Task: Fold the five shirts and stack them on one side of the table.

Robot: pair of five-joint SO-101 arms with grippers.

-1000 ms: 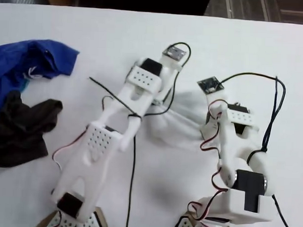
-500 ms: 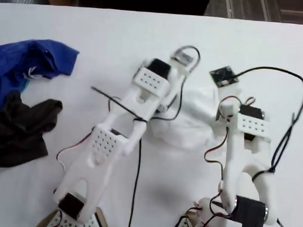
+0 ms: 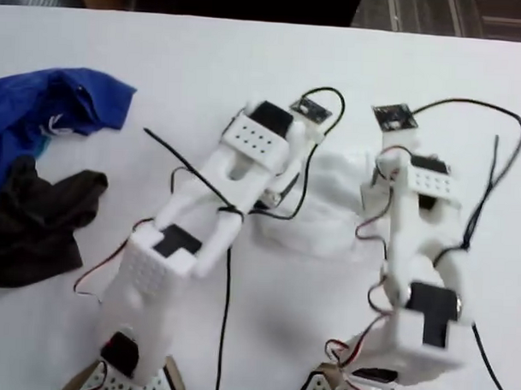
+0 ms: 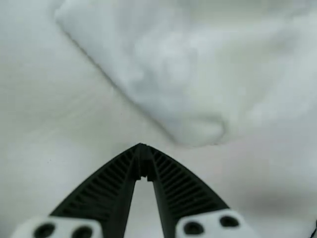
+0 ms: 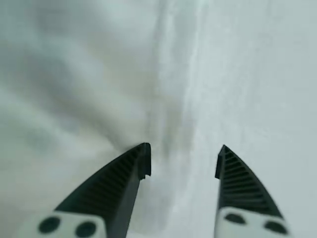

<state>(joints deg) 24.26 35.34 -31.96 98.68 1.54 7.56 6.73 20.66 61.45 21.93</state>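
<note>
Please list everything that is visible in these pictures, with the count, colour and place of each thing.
Flat white table: one, white, under everything.
Crumpled blue fabric shirt: one, blue, at the table's left edge in the high view.
Crumpled black fabric shirt: one, black, beside the blue shirt, nearer the arm bases.
Crumpled white fabric shirt: one, white, mid-table between the arms.
Left gripper: one, black fingers, shut and empty, just short of the white shirt.
Right gripper: one, black fingers, open, over the white shirt's edge.
</note>
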